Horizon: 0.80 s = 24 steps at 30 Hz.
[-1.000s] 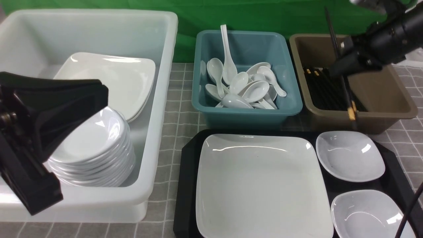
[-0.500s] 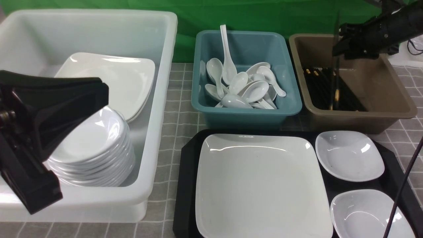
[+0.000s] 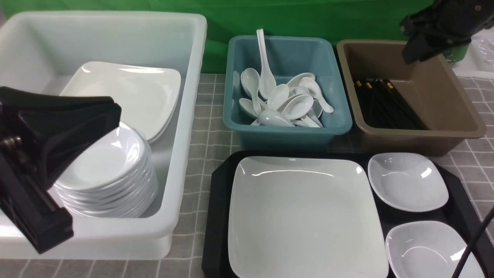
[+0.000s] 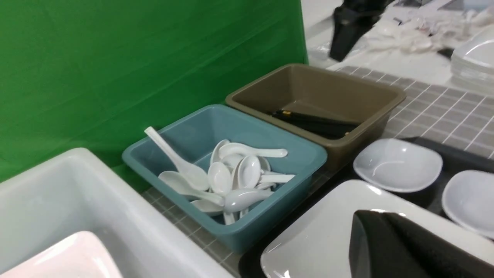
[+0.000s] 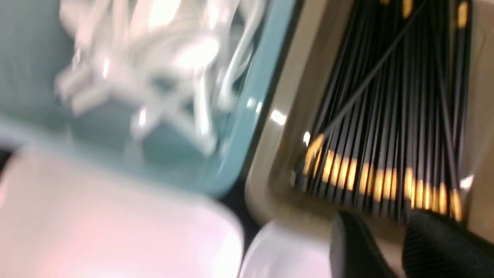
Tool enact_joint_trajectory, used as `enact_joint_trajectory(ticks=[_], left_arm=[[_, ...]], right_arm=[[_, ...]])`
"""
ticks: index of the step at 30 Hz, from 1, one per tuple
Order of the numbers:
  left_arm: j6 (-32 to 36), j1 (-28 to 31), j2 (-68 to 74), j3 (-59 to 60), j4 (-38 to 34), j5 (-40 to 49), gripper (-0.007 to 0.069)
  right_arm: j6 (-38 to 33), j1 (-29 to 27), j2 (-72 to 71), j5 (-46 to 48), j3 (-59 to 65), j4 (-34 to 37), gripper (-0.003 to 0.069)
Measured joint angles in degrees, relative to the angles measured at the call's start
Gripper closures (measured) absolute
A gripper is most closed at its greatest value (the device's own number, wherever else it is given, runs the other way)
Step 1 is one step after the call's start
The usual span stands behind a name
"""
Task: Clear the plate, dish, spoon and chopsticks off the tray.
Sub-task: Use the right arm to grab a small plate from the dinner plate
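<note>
1. Chopsticks (image 3: 386, 104): none on the tray (image 3: 217, 216); all lie bundled in the brown tub (image 3: 447, 104), far right. Judged done.
2. Spoon: none on the tray; white spoons (image 3: 285, 102) are heaped in the teal tub (image 3: 285, 133), far centre. Judged done.
3. Plate (image 3: 305, 216): on the tray, near centre, with two small dishes (image 3: 408, 181) to its right. Left to clear.
4. My right gripper (image 5: 399, 251): high over the brown tub, tips slightly apart, empty; the plate is well apart, nearer and left.
5. My left gripper (image 3: 112, 112): pressed together, empty, over the white tub (image 3: 185, 116); the plate is to its right.
</note>
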Motion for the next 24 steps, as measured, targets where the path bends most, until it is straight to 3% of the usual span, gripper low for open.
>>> enact_joint_trajectory(ticks=[4, 8, 9, 12, 16, 20, 24], left_arm=[[0.00, 0.00, 0.00, 0.00, 1.08, 0.00, 0.0616], [0.05, 0.00, 0.00, 0.00, 1.13, 0.37, 0.0616], [0.00, 0.00, 0.00, 0.00, 1.13, 0.38, 0.0616], [0.00, 0.00, 0.00, 0.00, 1.13, 0.43, 0.0616], [0.00, 0.00, 0.00, 0.00, 0.85, 0.50, 0.0616], [0.00, 0.00, 0.00, 0.00, 0.40, 1.23, 0.0616], [0.00, 0.00, 0.00, 0.00, 0.21, 1.53, 0.0616]], right_arm=[[4.27, 7.86, -10.53, -0.05, 15.21, -5.89, 0.0403], [7.13, 18.42, -20.86, -0.18, 38.60, -9.35, 0.0343], [7.33, 18.42, -21.15, -0.26, 39.64, -9.35, 0.0339], [10.39, 25.37, -24.15, -4.19, 54.97, -11.08, 0.0252], [13.40, 28.17, -24.55, -14.45, 64.22, -11.75, 0.0165], [15.05, 28.51, -23.57, -23.37, 68.81, -14.74, 0.0155], [15.62, 28.51, -21.15, -25.61, 69.55, -17.76, 0.0164]])
